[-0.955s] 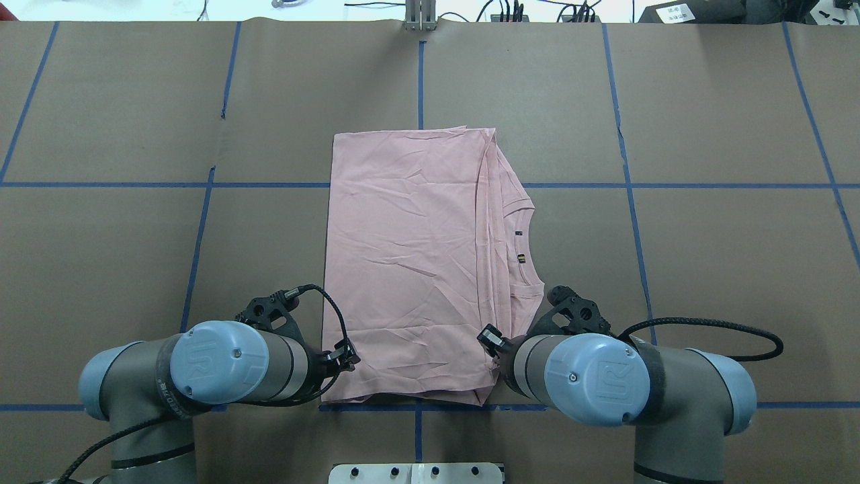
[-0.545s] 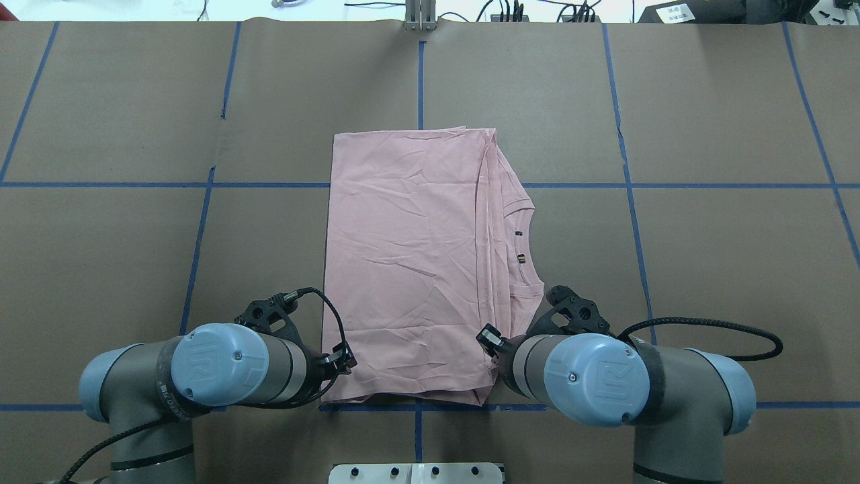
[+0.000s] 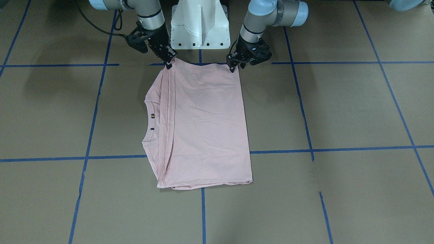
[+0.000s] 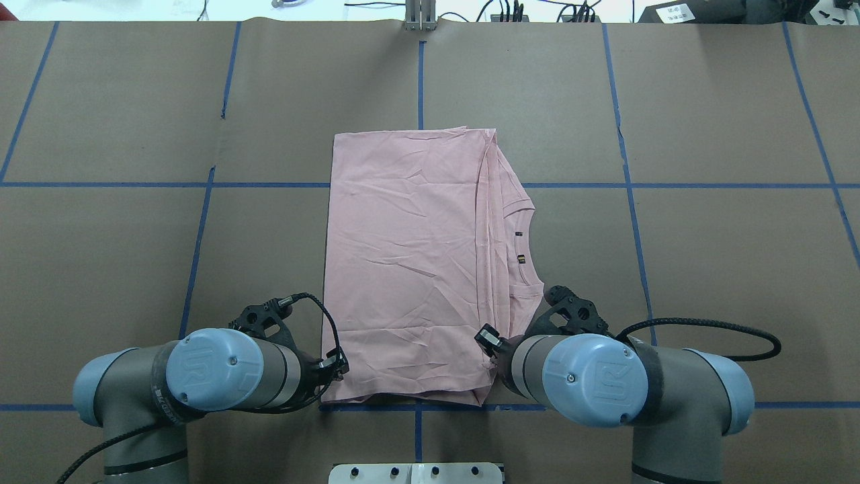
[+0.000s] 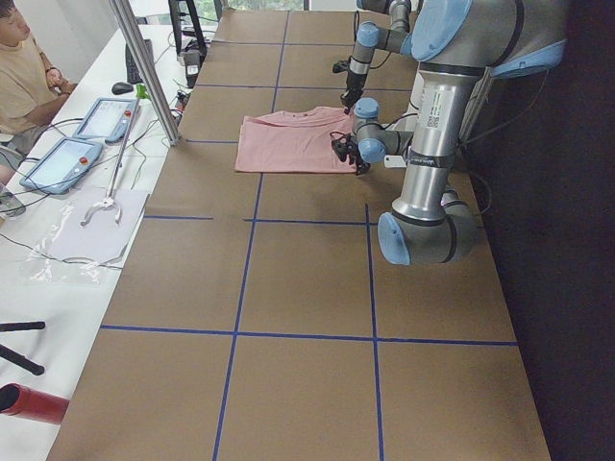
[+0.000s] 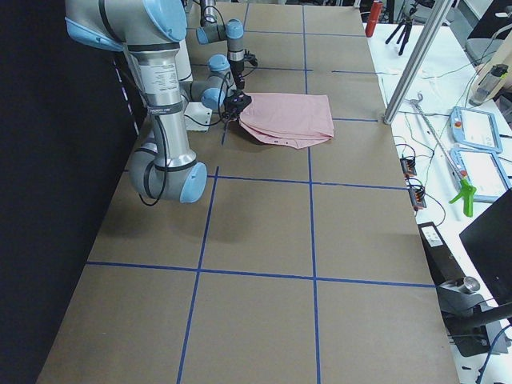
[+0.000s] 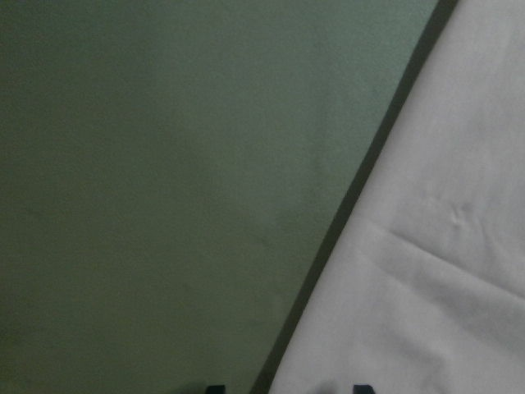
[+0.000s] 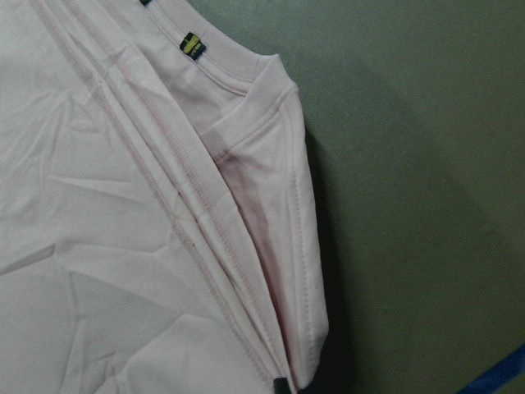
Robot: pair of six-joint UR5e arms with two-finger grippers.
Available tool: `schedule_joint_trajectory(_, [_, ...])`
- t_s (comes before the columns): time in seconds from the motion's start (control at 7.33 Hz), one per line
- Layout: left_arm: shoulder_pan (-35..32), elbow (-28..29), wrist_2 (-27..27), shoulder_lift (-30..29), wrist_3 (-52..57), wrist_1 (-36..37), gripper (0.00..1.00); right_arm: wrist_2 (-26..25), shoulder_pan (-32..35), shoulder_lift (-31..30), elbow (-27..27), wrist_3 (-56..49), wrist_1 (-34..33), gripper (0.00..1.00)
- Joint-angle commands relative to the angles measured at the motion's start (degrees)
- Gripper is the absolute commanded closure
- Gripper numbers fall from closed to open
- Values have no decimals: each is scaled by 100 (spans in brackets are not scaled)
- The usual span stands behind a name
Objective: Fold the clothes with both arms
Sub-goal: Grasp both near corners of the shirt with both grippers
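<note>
The pale pink T-shirt lies folded into a long rectangle on the brown table, with its collar on my right side. The dog print is hidden. My right gripper is at the shirt's near right corner. In the right wrist view a single dark tip sits on the folded edge, so it looks shut on it. My left gripper is at the near left corner and open. Its fingertips straddle the shirt's edge. From overhead both grippers show at the shirt's near corners.
The white pedestal base stands just behind the grippers. Blue tape lines grid the table. An operator, tablets and a metal post are along the far table edge.
My left arm has moved only slightly back towards the base and outward, still at the shirt's near left corner. The right arm and the shirt have barely moved.
</note>
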Motion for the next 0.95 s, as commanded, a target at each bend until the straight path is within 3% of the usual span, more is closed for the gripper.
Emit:
schedule_joint_trajectory(0.0, [50,14,0,4,-3,0,69,0,0,4,4,0,0,100])
schedule_joint_trajectory(0.14, [59,5,-9,-4,-3,43,89,0,0,13,4,0,0,100])
schedule_joint_trajectory(0.27, [111,-21,-9,-13,-3,235,100,0,8,13,4,0,0,100])
schedule_joint_trajectory(0.55, [120,-317,-44,-48,-3,648,100,8,26,-13,30,0,0,100])
schedule_joint_trajectory(0.82, [199,-1012,-70,-109,-354,1246,100,0,-78,-293,493,69,-9,100])
